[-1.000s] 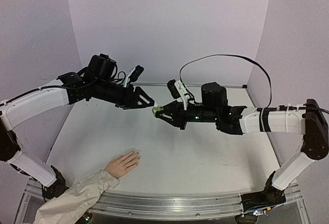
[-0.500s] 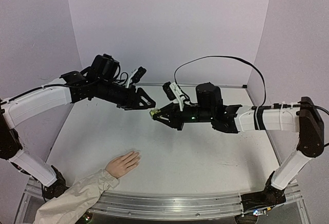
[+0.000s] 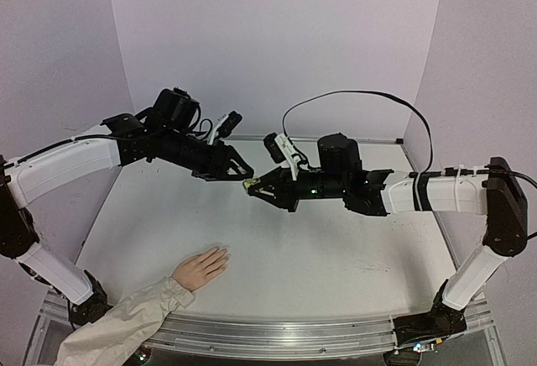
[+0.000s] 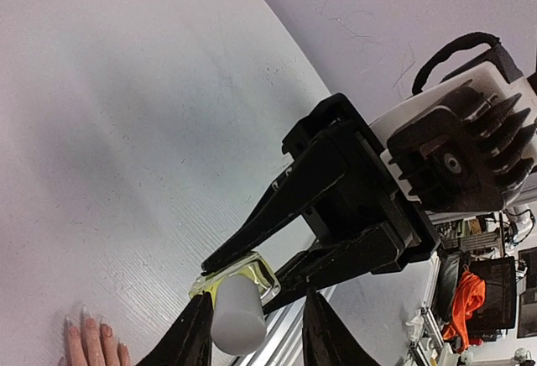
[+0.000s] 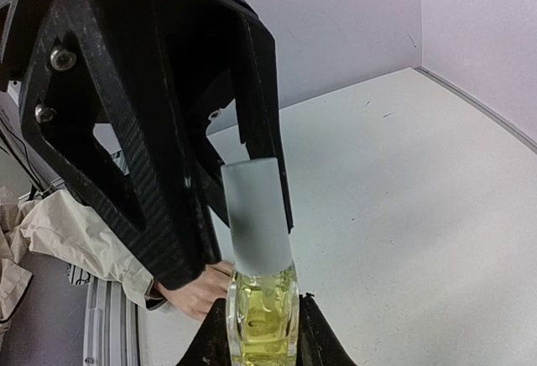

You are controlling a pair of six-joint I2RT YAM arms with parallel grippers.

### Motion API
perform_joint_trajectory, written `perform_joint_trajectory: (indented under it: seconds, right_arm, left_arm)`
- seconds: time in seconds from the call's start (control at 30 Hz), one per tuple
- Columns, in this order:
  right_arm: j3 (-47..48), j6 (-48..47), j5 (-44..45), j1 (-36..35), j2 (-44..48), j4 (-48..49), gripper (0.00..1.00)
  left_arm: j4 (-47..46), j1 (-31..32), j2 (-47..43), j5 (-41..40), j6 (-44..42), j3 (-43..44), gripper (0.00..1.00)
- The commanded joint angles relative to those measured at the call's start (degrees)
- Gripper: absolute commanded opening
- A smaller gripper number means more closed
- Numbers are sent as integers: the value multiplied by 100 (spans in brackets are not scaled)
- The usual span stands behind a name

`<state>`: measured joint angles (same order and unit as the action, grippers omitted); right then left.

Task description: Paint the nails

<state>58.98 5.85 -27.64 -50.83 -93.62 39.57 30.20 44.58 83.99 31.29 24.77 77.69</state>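
We see a yellow-green bottle [image 5: 263,311] pinched between the right fingers [image 5: 211,341], its white cap [image 5: 256,215] between the left fingers [image 4: 191,337], above the white table [image 3: 336,248].

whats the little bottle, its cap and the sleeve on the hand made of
The bottle looks like clear glass, possibly hard plastic: it is glossy and see-through, with yellow-green liquid showing inside. The cap seems to be matte white plastic, with an even, dull surface. The sleeve is beige woven cloth that creases and folds softly.
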Motion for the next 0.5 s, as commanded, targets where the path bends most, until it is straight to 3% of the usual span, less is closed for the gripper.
perform_joint_trajectory:
  seconds: [0.0,0.17,0.3,0.47]
  right_arm:
    - [305,-13,-104,-32,2,199,0]
    - [333,-13,-136,-40,-32,178,0]
    - [333,-16,-137,-49,-42,155,0]
    - [355,-48,-128,-59,-33,132,0]
  left_arm:
    - [22,33,-5,-109,-167,335,35]
    - [56,33,-27,-226,-184,334,31]
    - [65,33,-57,-309,-196,339,36]
    - [83,36,-25,-334,-201,367,33]
